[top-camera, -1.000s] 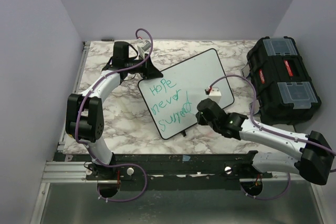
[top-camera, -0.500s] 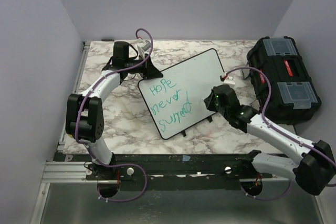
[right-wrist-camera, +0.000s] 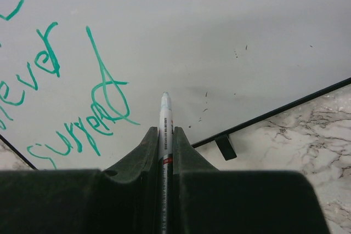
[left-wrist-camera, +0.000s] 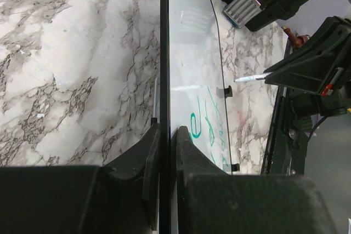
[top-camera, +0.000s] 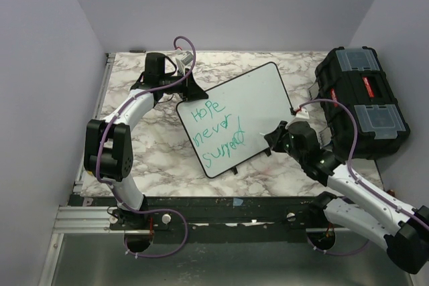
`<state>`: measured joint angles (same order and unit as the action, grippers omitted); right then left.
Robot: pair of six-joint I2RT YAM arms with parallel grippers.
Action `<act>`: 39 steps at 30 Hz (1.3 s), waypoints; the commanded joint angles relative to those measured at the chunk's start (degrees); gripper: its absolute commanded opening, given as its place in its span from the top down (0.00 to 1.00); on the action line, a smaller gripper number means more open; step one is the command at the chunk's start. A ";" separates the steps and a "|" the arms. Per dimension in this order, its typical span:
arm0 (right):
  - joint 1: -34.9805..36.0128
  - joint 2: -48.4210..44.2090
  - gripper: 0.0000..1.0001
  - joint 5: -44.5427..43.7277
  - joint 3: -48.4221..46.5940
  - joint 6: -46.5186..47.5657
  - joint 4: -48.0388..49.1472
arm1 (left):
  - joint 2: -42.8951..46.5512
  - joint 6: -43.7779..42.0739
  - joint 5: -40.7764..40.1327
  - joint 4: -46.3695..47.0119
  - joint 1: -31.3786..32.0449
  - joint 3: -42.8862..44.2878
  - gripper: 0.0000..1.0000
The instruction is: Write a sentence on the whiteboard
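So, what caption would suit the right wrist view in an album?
The right gripper pinches a marker, tip aimed at the whiteboard beside the green sentence.

The left arm point(top-camera: 137, 106) and right arm point(top-camera: 358, 187) share one build: rounded white links between chunky black joints. A purple cable point(top-camera: 181, 43) loops along each (more coils below the bases). The left claw point(left-wrist-camera: 164, 134) and right claw point(right-wrist-camera: 165, 134) have matte black, tapering fingers.
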<state>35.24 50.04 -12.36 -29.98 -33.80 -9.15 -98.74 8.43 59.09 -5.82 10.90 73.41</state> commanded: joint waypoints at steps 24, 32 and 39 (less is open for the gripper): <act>0.00 4.20 0.99 4.96 -1.20 3.42 3.58 | -1.20 -7.72 -3.28 4.39 0.44 1.61 1.00; 0.00 6.82 0.99 7.93 -1.95 2.78 7.86 | -1.17 -7.72 -3.23 4.35 0.44 1.56 1.00; 0.00 9.81 0.99 8.15 -2.75 2.69 10.29 | -1.00 -7.72 -3.34 4.11 0.44 1.30 1.00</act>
<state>35.24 58.48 -5.63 -30.85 -31.38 -2.24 -99.07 8.43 59.11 -5.85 10.90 73.60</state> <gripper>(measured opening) 0.124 0.122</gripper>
